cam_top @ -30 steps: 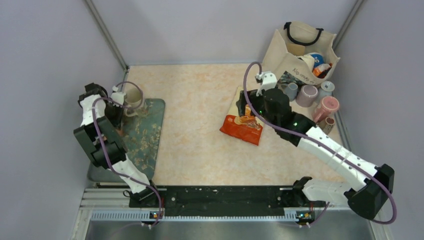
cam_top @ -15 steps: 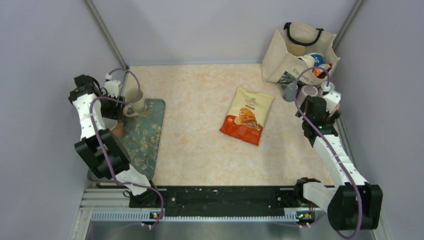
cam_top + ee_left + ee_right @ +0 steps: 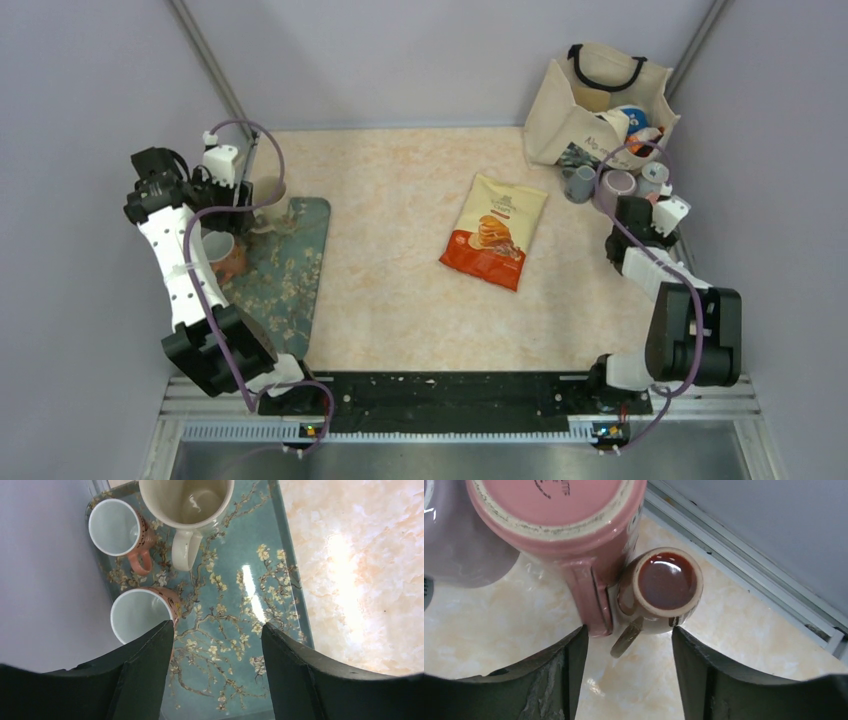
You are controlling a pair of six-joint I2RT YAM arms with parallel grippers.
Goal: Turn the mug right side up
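Nearest to me, on the left side of the surface, lies the blossom-patterned tray. Through the left wrist camera I see two salmon mugs on it along the wall side, one nearer and one further, both mouth up. Beyond them stands a larger cream mug, also upright, with its handle turned to the near side.

In the middle a snack bag lies flat, well apart from both arms. At the far right is a cluster of mugs. The pink mug is there, upside down, its base facing the right wrist camera. A small brown cup stands upside down right against it, between it and the metal rail, so this side is crowded. A lilac mug is just beside it on the other side, and a grey mug is near. The tote bag stands in the far corner.

The left arm rises along the left wall and bends its wrist over the tray, looking down at a slant. The left fingers are spread, with only tray between them. The right arm is folded tightly at the right edge, wrist down over the cluster. The right fingers are apart and grasp nothing, with the two handles just at their tips.
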